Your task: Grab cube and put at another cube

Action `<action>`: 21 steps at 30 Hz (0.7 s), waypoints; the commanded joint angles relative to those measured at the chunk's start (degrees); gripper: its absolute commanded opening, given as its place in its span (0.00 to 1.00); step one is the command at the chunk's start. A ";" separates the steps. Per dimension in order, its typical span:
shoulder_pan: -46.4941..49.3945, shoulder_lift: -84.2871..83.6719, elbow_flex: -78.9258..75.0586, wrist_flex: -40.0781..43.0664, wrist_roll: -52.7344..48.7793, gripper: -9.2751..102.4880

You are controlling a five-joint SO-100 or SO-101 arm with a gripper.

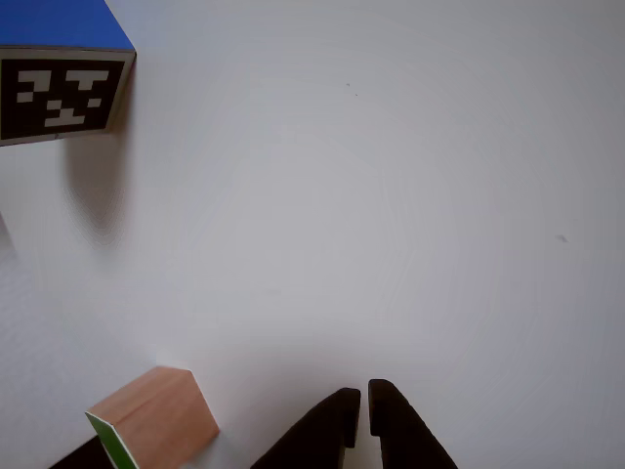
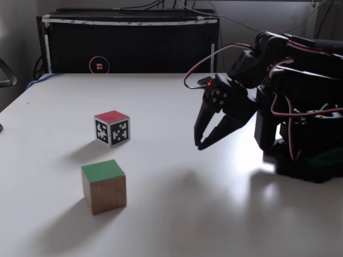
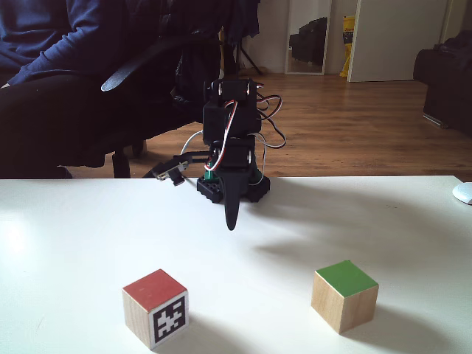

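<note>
- Fixed views both show the white worktop [image 2: 177, 214], which carries the arm and two cubes; a black cabinet [image 2: 128, 43] stands along its far edge in one of them.
- A person in dark blue clothing [image 3: 44, 44] sits on a black office chair [image 3: 147, 66] behind the worktop's far edge in a fixed view, above a wooden floor.
- Black SO-100 arm [image 2: 289, 101], with red and white cables, sits on its base near the right edge of the worktop in a fixed view, wrist bent down.
- Its gripper [image 2: 199, 144] hangs just above the bare worktop, tips together with nothing between them; the other view shows the same.
- Wood-grain cube [image 2: 104, 186] rests green face up near the front edge in a fixed view, well apart from the gripper; in the other view it lies by the bottom edge [image 1: 161, 415], left of the fingers.
- Second cube [image 2: 112, 128], red on top with black-and-white marker patterns on its sides, stands near the wooden one, farther from the front edge, not touching it; the other view shows a blue face [image 1: 59, 24].
</note>
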 commanded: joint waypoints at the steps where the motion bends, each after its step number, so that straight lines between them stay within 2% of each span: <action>1: 1.32 0.18 -2.64 0.44 -1.05 0.08; 12: 0.97 0.18 -2.64 0.18 -1.05 0.08; 16: -0.44 0.26 -2.72 -8.61 -2.99 0.08; 21: -7.21 0.18 -6.06 -10.11 -7.65 0.09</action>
